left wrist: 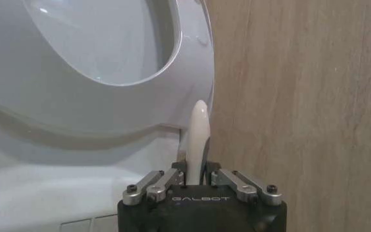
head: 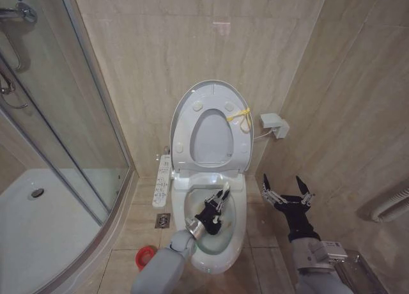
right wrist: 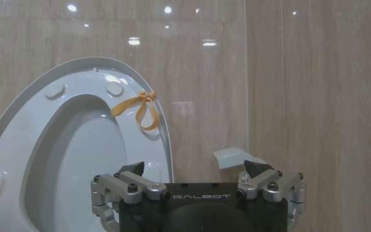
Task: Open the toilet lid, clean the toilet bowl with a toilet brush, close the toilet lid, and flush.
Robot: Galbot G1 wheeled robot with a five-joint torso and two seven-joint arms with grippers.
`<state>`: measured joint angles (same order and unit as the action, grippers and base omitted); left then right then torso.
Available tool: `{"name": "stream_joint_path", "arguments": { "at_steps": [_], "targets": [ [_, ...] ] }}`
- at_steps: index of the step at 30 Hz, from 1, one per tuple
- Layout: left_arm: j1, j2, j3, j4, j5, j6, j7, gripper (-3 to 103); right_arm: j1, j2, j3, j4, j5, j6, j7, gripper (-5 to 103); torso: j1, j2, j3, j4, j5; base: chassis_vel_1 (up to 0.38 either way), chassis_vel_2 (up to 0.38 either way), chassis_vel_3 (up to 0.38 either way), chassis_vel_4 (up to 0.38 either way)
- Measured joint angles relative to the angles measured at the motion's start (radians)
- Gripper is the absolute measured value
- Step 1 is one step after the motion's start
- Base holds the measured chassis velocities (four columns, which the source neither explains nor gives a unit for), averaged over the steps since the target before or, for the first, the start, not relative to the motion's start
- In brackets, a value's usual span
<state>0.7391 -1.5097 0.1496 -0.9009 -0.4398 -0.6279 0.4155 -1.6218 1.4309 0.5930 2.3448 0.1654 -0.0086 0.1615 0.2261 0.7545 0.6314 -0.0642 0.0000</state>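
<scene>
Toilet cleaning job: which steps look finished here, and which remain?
Done: the toilet lid stands open against the wall. In hand: the left gripper is shut on the toilet brush and is down inside the toilet bowl. The right gripper hovers open beside the bowl. Left: closing the lid and flushing.

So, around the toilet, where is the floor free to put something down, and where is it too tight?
Free: the floor tiles between the toilet bowl and the right wall, under the open right pincer.

Crowded: the floor between the bowl and the shower glass, with the drain and red cup. The left pincer with the toilet brush is over the bowl.
</scene>
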Motion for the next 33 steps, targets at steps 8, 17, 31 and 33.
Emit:
{"name": "stream_joint_path", "arguments": {
  "at_steps": [8, 17, 31, 33],
  "targets": [
    [-0.005, 0.008, 0.000, -0.046, 0.000, 0.018, -0.006, 19, 0.000, 0.000, 0.000, 0.000, 0.000, 0.000, 0.000, 100, 0.000, 0.000, 0.000, 0.0001, 0.0001, 0.000, 0.000, 0.000, 0.000],
    [0.014, 0.004, 0.008, -0.055, -0.002, 0.020, -0.016, 19, 0.000, 0.000, 0.000, 0.000, 0.000, 0.000, 0.000, 100, 0.000, 0.000, 0.000, 0.0003, 0.0001, 0.000, 0.000, 0.000, 0.000],
    [0.030, -0.003, 0.031, -0.139, -0.051, 0.038, -0.042, 19, 0.000, 0.000, 0.000, 0.000, 0.000, 0.000, 0.000, 100, 0.000, 0.000, 0.000, 0.0000, 0.0000, 0.000, 0.000, 0.000, 0.000],
    [0.028, -0.008, 0.028, -0.109, -0.050, 0.029, -0.040, 19, 0.000, 0.000, 0.000, 0.000, 0.000, 0.000, 0.000, 100, 0.000, 0.000, 0.000, 0.0001, 0.0000, 0.000, 0.000, 0.000, 0.000]
  ]
}}
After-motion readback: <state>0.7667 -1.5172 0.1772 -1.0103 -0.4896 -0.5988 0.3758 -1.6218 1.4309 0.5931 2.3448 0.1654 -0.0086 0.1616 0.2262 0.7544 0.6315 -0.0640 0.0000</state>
